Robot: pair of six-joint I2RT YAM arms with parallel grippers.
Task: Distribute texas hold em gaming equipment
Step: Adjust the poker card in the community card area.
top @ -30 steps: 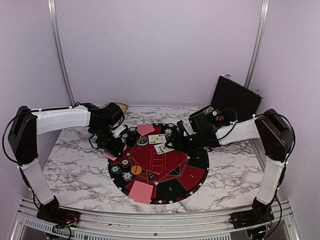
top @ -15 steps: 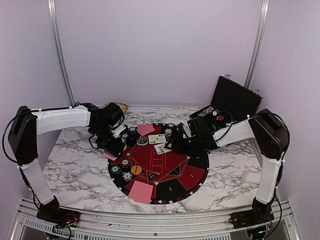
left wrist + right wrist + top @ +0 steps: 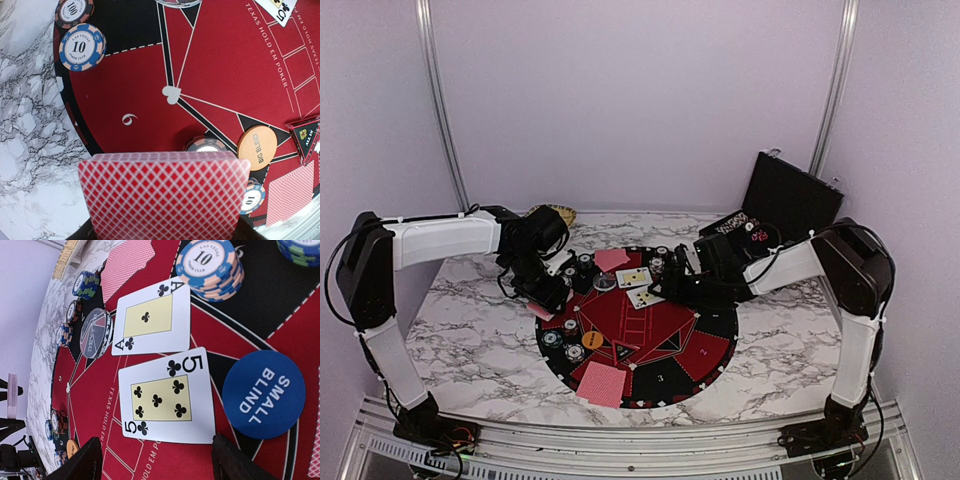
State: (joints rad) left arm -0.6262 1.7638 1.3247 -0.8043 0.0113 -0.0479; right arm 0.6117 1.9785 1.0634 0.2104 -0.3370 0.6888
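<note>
My left gripper is shut on a deck of pink-red-backed cards, held over the left edge of the round mat. Below it lie an orange Big Blind disc and poker chips. My right gripper is open, its fingers straddling the near end of the face-up five of clubs. The ace of clubs lies beside it, a blue Small Blind disc to the right, a clear dealer disc and a chip stack beyond.
The open black case stands at the back right, behind my right arm. Face-down cards lie on the mat's near edge and far side. A golden object sits behind my left arm. Marble table surrounds the mat.
My right gripper has moved only slightly left at the face-up cards. My left arm and its deck have not moved.
</note>
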